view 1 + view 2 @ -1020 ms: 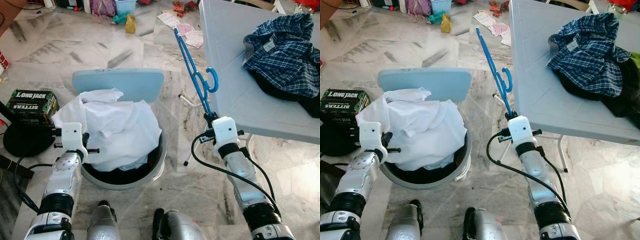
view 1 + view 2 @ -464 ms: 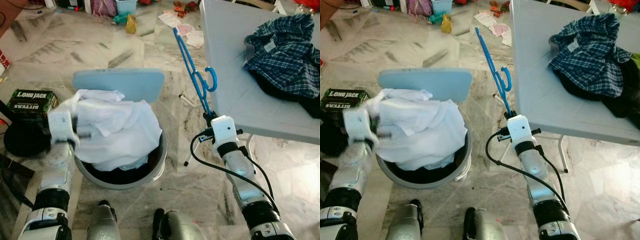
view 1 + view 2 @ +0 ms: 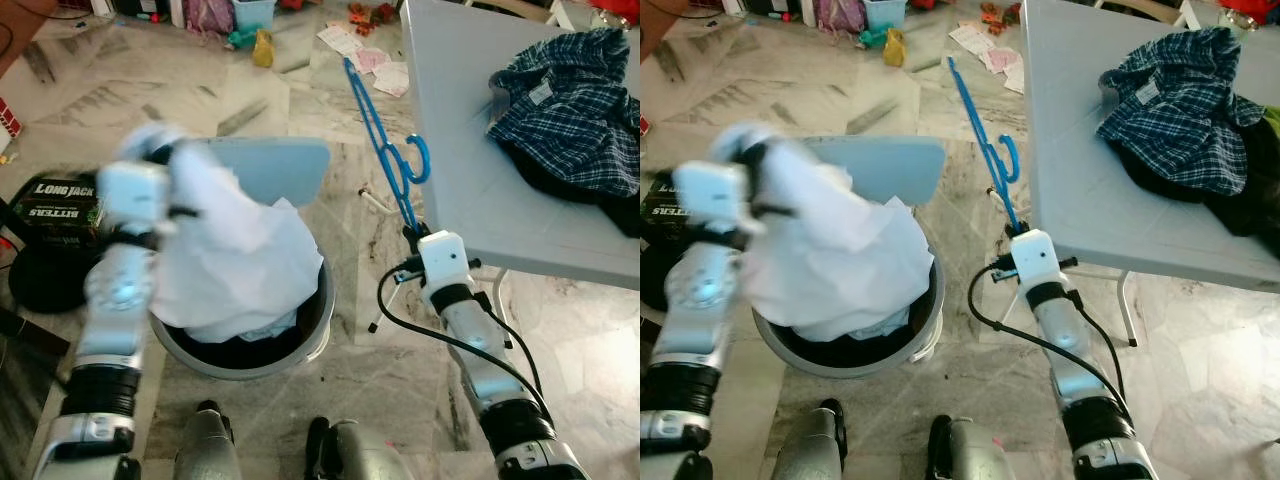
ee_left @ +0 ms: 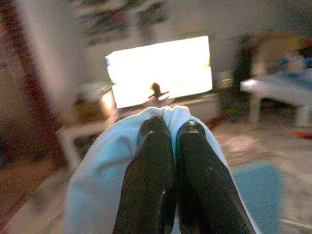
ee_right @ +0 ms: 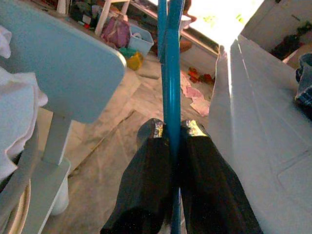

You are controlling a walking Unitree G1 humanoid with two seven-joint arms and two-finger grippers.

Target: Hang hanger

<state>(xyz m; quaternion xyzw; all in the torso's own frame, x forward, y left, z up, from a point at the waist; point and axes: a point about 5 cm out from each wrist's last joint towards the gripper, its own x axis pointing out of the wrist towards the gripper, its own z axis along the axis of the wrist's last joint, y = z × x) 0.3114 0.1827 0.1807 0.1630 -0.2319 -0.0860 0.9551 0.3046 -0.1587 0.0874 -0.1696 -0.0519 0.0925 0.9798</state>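
Observation:
My right gripper (image 3: 409,231) is shut on one end of a blue plastic hanger (image 3: 385,140), which points up and away beside the grey table's edge; the right wrist view shows that end (image 5: 170,58) pinched between the fingers (image 5: 151,161). Over the round grey laundry basket (image 3: 312,338), my left gripper (image 3: 165,155) is raised and blurred. It is shut on a white garment (image 3: 235,250) that stretches up from the basket. The left wrist view shows the white cloth (image 4: 107,170) wrapped around the shut fingers (image 4: 148,161).
A grey folding table (image 3: 470,160) at the right holds a blue plaid shirt (image 3: 570,100) over dark clothes. A small chair's light blue backrest (image 3: 280,165) stands behind the basket. A Longjack box (image 3: 50,195) lies at the left. Toys and papers (image 3: 370,60) litter the marble floor beyond.
My left gripper has risen from the basket's rim, pulling the white garment up with it. The right gripper and hanger have barely moved.

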